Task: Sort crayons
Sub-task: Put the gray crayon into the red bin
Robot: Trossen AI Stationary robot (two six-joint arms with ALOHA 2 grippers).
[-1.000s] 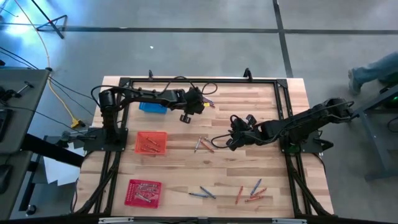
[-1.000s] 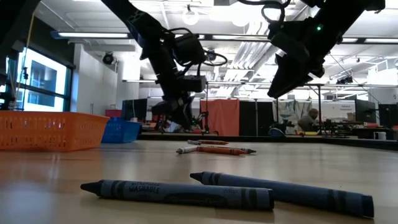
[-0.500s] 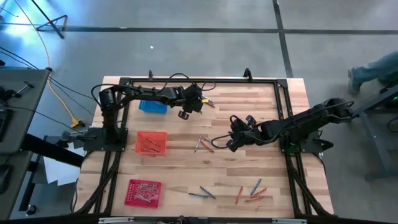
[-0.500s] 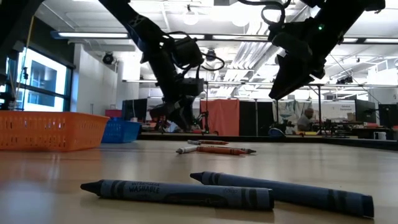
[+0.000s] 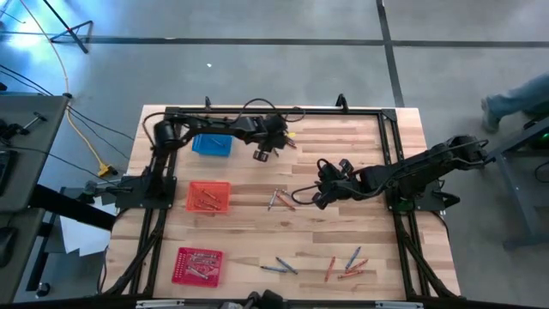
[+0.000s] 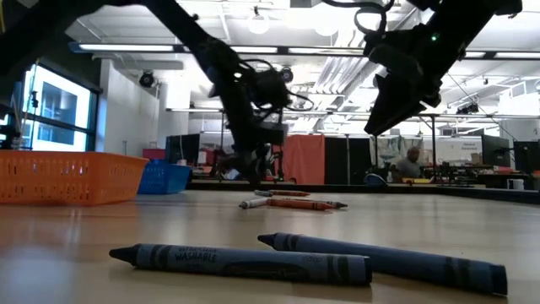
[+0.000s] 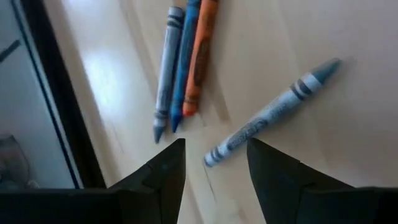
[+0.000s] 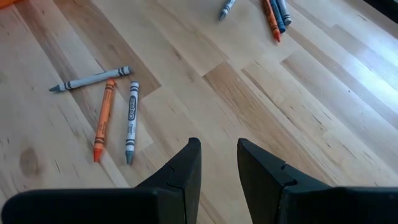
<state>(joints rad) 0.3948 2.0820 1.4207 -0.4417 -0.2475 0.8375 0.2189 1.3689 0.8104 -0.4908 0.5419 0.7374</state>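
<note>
Near the table's far edge lies a group of crayons (image 5: pixel 289 138). The left wrist view shows them as a grey one (image 7: pixel 165 70), a blue one (image 7: pixel 183 62) and an orange one (image 7: pixel 200 56) side by side, with a pale grey-blue one (image 7: pixel 272 111) apart. My left gripper (image 7: pixel 216 167) hangs open just above them; that crayon's near tip lies below the gap. My right gripper (image 8: pixel 219 165) hovers open and empty over bare wood mid-table, beside three crayons (image 8: pixel 102 115). More crayons (image 5: pixel 347 264) lie near the front edge.
A blue basket (image 5: pixel 212 144), an orange basket (image 5: pixel 208 196) and a red basket (image 5: pixel 198 264) stand in a row along the table's left side. Two blue-grey crayons (image 6: pixel 240 262) lie close to the front edge. A black frame rail (image 7: pixel 56 106) runs beside the far crayons.
My left gripper has moved toward the table's right and far edges and sunk a little, reaching out over the far group of crayons. The right arm and the crayons have kept still.
</note>
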